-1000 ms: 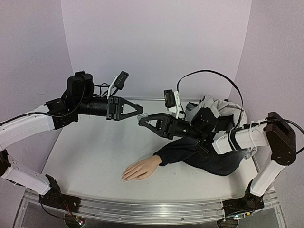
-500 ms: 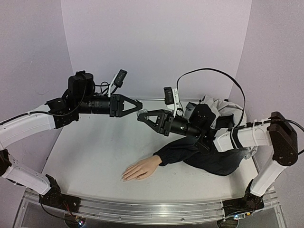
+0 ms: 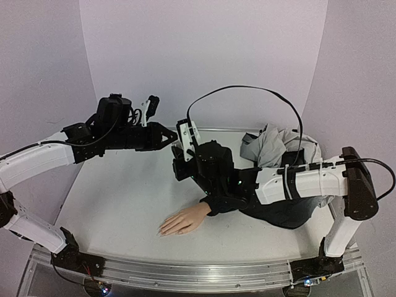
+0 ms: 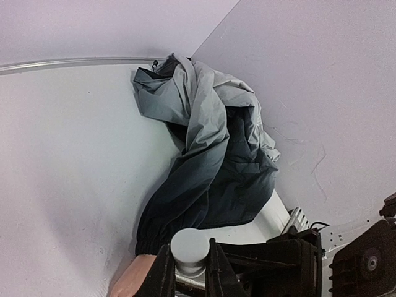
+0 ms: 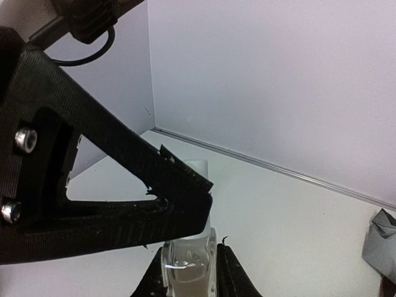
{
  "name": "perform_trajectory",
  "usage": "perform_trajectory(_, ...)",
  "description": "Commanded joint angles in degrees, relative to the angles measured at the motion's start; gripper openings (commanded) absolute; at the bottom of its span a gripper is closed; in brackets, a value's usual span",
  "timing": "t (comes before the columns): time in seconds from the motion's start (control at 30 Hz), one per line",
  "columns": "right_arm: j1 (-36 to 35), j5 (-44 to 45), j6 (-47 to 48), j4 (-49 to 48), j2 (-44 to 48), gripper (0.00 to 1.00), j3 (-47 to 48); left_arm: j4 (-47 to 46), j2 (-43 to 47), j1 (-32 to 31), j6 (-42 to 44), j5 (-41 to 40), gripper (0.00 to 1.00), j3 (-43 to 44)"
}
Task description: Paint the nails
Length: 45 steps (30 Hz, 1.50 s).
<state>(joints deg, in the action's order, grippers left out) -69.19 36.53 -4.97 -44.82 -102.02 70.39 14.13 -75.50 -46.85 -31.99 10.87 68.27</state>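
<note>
Pinching a pale round cap (image 4: 189, 242) in the left gripper (image 3: 176, 140), fingers closed tight on its sides. Clamping a small clear glass bottle (image 5: 189, 250) in the right gripper (image 5: 189, 272), jaws pressed against the glass, cap end facing the left gripper. Holding both in the air above the middle of the white table (image 3: 117, 198), gripper tip to gripper tip. Hovering well apart from the mannequin hand (image 3: 184, 219) lying palm down near the table's front edge, navy sleeve (image 3: 232, 199) trailing back toward a crumpled grey and navy jacket (image 3: 272, 147) at the far right. Seeing the nails (image 3: 163, 232) only as tiny fingertip specks, too small for telling their colour.
</note>
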Motion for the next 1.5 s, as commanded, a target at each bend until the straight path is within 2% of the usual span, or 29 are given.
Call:
perform_trajectory(0.0,3.06,-10.52,6.52,-7.27,6.41,0.00,-1.70,2.85,2.38,-0.48,1.90,1.42,0.13,1.51)
perform_trajectory(0.2,11.34,-44.65,-3.13,-7.85,15.17,0.00,-10.42,-0.36,6.83,-0.43,6.25,8.85,0.67,-1.02)
perform_trajectory(0.27,13.51,-55.38,-7.01,-9.92,16.77,0.00,-11.97,-2.02,8.32,-0.35,6.94,11.55,0.79,-2.03)
perform_trajectory(0.37,14.21,-68.68,-11.44,-14.27,17.35,0.00,-12.87,-5.03,9.03,-0.24,6.85,15.96,0.85,-2.49)
perform_trajectory(0.47,14.18,-77.07,-18.30,-21.38,16.08,0.00,-13.08,-9.17,8.60,-0.26,5.57,21.86,0.83,-2.49)
perform_trajectory(0.63,14.19,-79.89,-25.49,-29.15,12.28,0.00,-11.98,-15.66,8.41,-0.35,4.42,28.77,0.72,-2.80)
perform_trajectory(0.8,14.24,-79.54,-29.46,-35.34,10.37,0.00,-12.19,-16.32,9.78,-0.43,4.23,28.73,0.52,-3.99)
perform_trajectory(0.93,14.19,-75.92,-30.35,-37.48,10.63,0.00,-13.29,-16.40,9.98,-0.43,4.23,28.68,0.43,-4.70)
perform_trajectory(1.0,14.23,-74.79,-30.87,-38.10,10.42,0.00,-13.16,-16.39,9.78,-0.42,4.21,28.59,0.39,-5.06)
perform_trajectory(1.2,14.37,-73.32,-30.60,-38.26,9.11,0.00,-12.97,-16.33,10.18,-0.43,4.87,25.85,0.12,-5.27)
perform_trajectory(1.27,14.43,-72.68,-30.03,-37.66,8.88,0.00,-13.17,-16.25,10.60,-0.43,5.05,24.23,0.07,-5.53)
perform_trajectory(1.33,14.61,-72.22,-29.22,-36.62,8.85,0.00,-13.34,-16.24,10.78,-0.43,5.18,23.14,0.09,-5.73)
perform_trajectory(1.4,14.74,-71.80,-28.56,-35.58,8.81,0.00,-13.37,-16.24,10.65,-0.43,5.18,23.19,0.27,-5.71)
perform_trajectory(1.47,14.81,-71.90,-28.33,-35.18,8.61,0.00,-13.21,-16.20,10.40,-0.48,5.20,23.45,0.38,-5.56)
